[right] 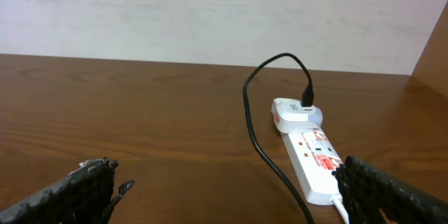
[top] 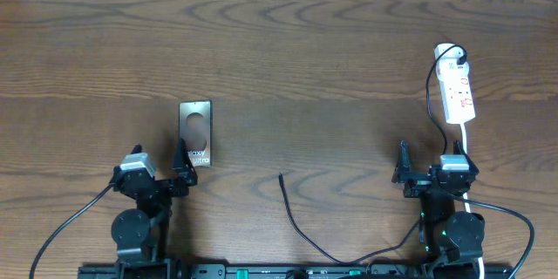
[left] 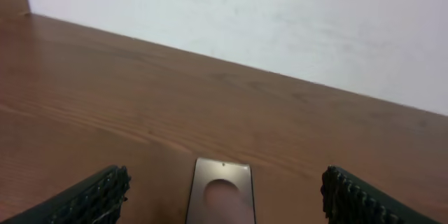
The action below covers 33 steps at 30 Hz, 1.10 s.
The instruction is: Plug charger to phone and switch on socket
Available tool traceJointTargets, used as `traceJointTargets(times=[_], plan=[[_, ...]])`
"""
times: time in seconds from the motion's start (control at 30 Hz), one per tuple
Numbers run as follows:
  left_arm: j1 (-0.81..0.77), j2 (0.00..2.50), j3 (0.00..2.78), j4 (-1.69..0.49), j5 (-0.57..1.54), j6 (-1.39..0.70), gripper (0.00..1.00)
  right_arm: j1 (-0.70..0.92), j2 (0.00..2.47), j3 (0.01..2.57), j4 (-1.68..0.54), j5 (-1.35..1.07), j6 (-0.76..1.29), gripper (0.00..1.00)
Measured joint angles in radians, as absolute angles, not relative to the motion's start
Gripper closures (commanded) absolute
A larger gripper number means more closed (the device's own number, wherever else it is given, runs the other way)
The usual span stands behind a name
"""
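The phone [top: 195, 132] lies flat on the table at centre left, its pale face with a round darker patch up; it also shows in the left wrist view [left: 221, 194]. My left gripper [top: 159, 171] is open just in front of it, not touching. The white socket [top: 456, 90] lies at the far right, also in the right wrist view [right: 313, 157]. The black charger cable [right: 253, 115] runs from an adapter on the socket's far end; its free tip [top: 281, 176] rests on the table at centre front. My right gripper [top: 430, 173] is open and empty in front of the socket.
A thick white cord [top: 467, 144] leaves the socket's near end toward my right arm. The white adapter [right: 297, 113] sits at the socket's far end. A pale wall stands behind the wooden table [top: 331, 44].
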<state>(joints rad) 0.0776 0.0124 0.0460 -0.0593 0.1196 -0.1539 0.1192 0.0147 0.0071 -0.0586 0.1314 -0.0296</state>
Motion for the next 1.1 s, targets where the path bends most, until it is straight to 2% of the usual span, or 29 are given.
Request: traceJointTargets(times=[0.23, 0.47, 0.8, 1.07, 1.1], plan=[[0.078, 0.186, 0.279, -0.17, 0.134, -0.051, 0.1, 0.119, 0.014, 0.007, -0.059, 0.131, -0.03, 0.01], [0.078, 0.617, 0.611, -0.29, 0.169, 0.001, 0.1, 0.119, 0.012, 0.007, -0.057, 0.132, -0.03, 0.01], [0.078, 1.325, 1.242, -0.863, 0.186, 0.022, 0.1, 0.119, 0.012, 0.007, -0.057, 0.132, -0.03, 0.01], [0.078, 1.626, 1.301, -0.921, 0.186, 0.024, 0.1, 0.115, 0.012, 0.007, -0.058, 0.132, -0.03, 0.01], [0.078, 1.641, 1.301, -0.918, 0.186, 0.024, 0.16, 0.115, 0.012, 0.007, -0.058, 0.132, -0.03, 0.01]])
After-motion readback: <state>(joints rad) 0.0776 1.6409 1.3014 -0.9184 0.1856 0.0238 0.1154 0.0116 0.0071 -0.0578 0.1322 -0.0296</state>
